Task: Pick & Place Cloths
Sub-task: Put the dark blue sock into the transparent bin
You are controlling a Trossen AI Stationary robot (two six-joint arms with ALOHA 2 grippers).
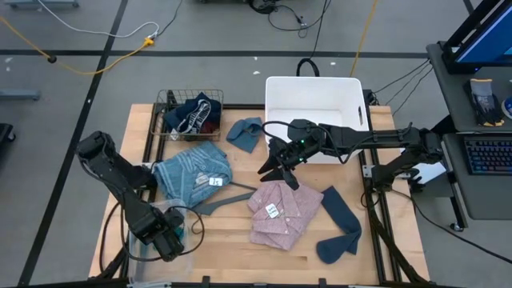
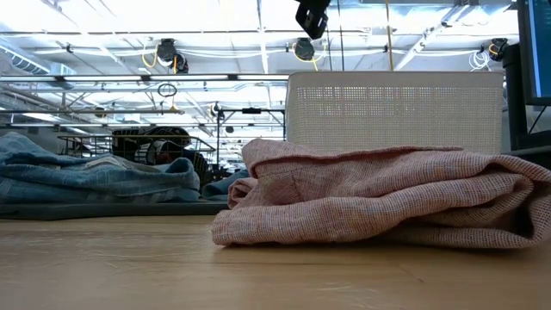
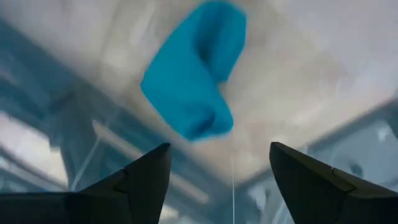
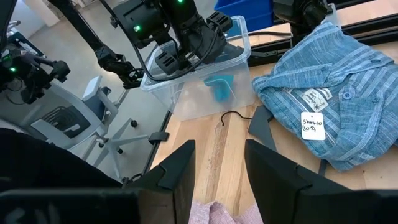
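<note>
My right gripper (image 1: 280, 170) (image 4: 217, 163) hangs part open high above the far edge of the pink checked shirt (image 1: 280, 212) (image 2: 379, 194), which lies folded on the table with a white tag on top. It touches nothing. My left gripper (image 1: 168, 238) (image 3: 217, 149) is open over the clear plastic bin (image 1: 148, 248) (image 4: 199, 74) at the table's near left corner. A teal cloth (image 3: 193, 74) (image 4: 219, 87) lies on the bin's floor below its fingers. The light blue denim shirt (image 1: 192, 172) (image 4: 323, 106) lies flat with its tag up.
A white tub (image 1: 312, 108) (image 2: 396, 108) stands at the far edge, just behind my right gripper. A wire basket (image 1: 190, 116) holds dark cloths. A grey-blue cloth (image 1: 246, 132) and a navy cloth (image 1: 340, 224) lie on the table. The grey hanger (image 1: 220, 200) pokes from under the denim.
</note>
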